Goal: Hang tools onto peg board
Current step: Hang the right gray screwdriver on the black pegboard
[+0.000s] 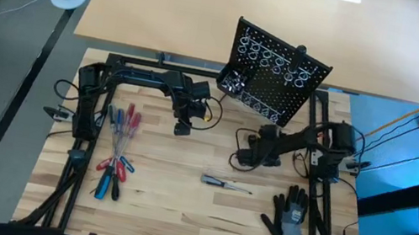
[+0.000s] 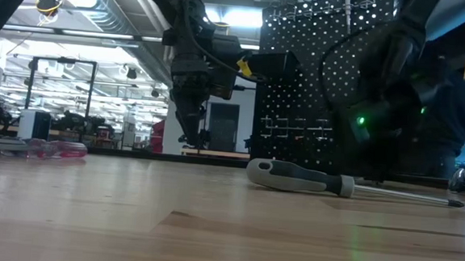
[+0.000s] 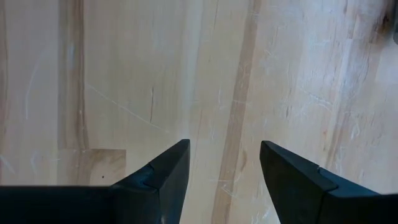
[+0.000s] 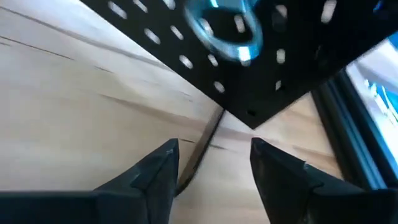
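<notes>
The black peg board point(image 1: 276, 77) stands tilted at the table's far middle, with silver ring holders point(image 4: 227, 31). A grey-and-black screwdriver point(image 1: 226, 183) lies flat on the table in front of it, also seen in the low view point(image 2: 302, 179). Red- and blue-handled tools point(image 1: 117, 149) lie in a loose pile at the left. My right gripper point(image 4: 214, 158) stands open just in front of the board's lower edge; a thin dark rod point(image 4: 205, 146) runs between its fingers, apart from them. My left gripper point(image 3: 224, 165) hangs open over bare wood, left of the board.
A black-and-grey work glove point(image 1: 288, 216) lies near the table's right front. The dark frame rails point(image 1: 79, 155) run along both sides. Bare tabletop point(image 1: 177, 206) lies between the tool pile and the screwdriver.
</notes>
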Robot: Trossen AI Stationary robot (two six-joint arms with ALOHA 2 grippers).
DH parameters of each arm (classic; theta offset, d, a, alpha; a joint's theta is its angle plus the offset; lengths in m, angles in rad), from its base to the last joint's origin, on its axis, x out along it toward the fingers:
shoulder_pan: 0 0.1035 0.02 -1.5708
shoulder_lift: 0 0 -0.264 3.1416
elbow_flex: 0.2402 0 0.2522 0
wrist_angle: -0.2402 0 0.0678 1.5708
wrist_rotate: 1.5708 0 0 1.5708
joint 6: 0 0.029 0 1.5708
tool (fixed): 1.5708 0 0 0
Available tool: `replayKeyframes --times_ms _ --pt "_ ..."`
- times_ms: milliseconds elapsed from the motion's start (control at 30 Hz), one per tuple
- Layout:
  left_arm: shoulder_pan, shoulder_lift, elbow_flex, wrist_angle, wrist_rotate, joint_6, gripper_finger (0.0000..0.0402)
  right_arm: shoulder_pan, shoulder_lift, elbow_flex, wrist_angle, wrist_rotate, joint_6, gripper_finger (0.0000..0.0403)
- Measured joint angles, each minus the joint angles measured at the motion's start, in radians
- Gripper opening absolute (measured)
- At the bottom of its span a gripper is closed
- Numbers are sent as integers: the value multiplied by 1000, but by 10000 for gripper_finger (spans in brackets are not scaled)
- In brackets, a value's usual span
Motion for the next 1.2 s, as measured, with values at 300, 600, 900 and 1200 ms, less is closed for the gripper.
replayKeyframes --times_ms 300,600,900,1200 --pt "-15 0 0 0 0 -9 184 173 -54 159 -301 -10 45 216" --pt "-23 -54 -1 -26 8 -7 184 437 -64 397 -643 -88 109 216" --pt "-140 -223 -2 -48 6 -104 184 591 -61 568 -571 -60 -58 216" --pt "-361 -560 -290 312 -111 -203 184 625 -61 544 -129 -183 -614 216"
